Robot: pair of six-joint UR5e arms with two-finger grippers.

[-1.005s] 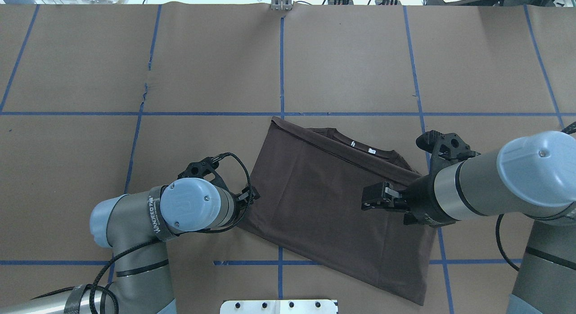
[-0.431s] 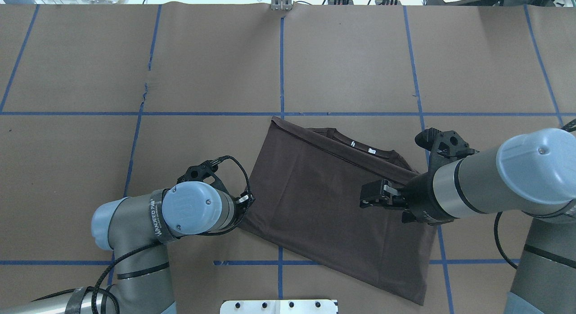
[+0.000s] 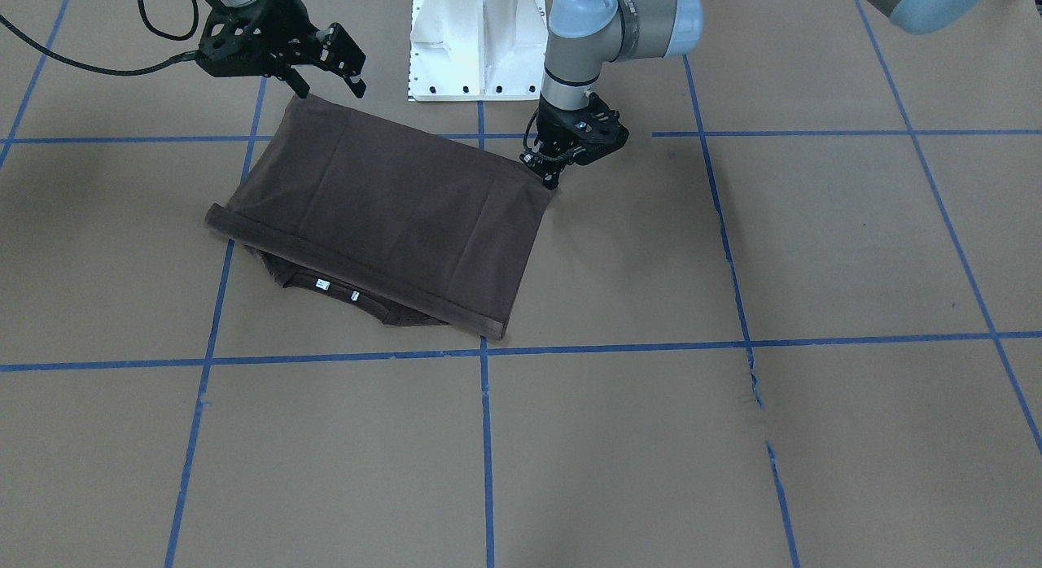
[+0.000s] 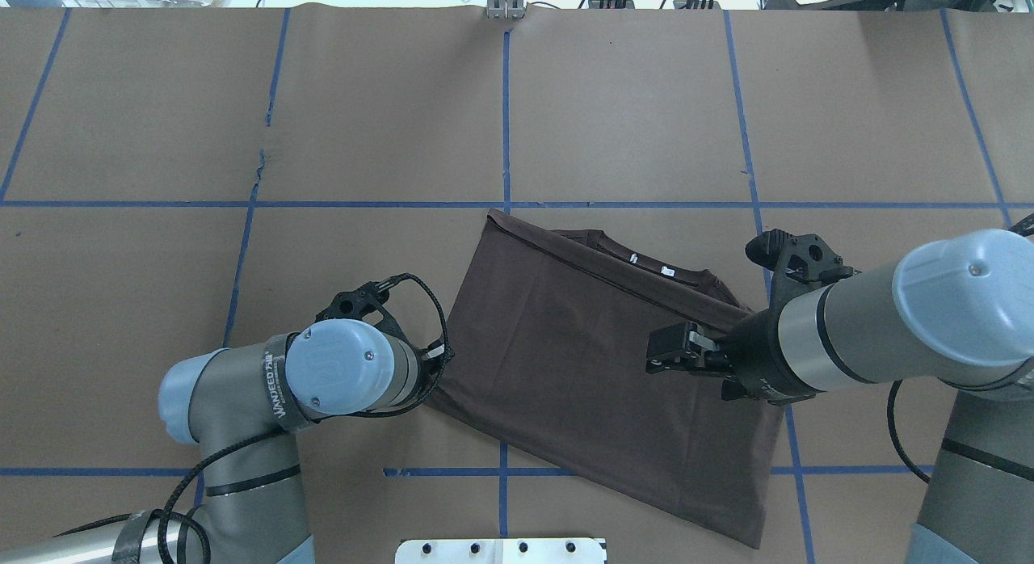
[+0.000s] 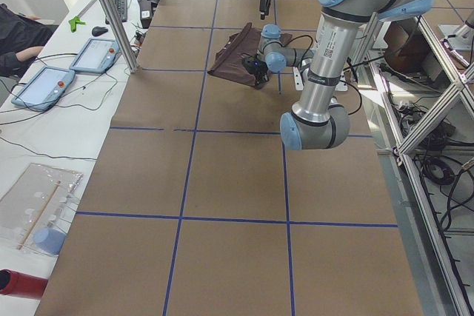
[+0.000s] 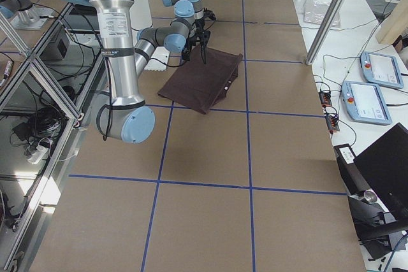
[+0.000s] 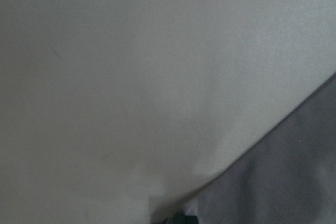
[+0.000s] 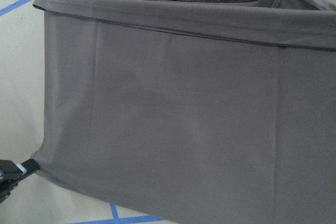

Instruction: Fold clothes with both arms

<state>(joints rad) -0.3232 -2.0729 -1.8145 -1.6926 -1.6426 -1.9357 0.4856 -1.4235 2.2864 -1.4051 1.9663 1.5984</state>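
The dark brown T-shirt [image 3: 391, 218] lies folded flat on the brown paper, collar and white neck tags [image 4: 646, 263] at its far edge. It also shows in the overhead view [image 4: 582, 370] and the right wrist view [image 8: 184, 119]. My left gripper [image 3: 549, 176] is down at table level at the shirt's near-left corner, and its fingers look shut on that corner. In the overhead view it is mostly hidden under its wrist. My right gripper [image 3: 332, 86] is open and empty above the shirt's right part, and it also shows in the overhead view [image 4: 649, 360].
The white pedestal base [image 3: 476, 39] stands at the near table edge behind the shirt. Blue tape lines grid the paper, which has a small tear [image 3: 753, 381] on the left side. Operator tablets [image 5: 44, 83] lie beyond the far edge.
My left gripper has closed at the shirt's corner. The right gripper and the shirt have barely moved.
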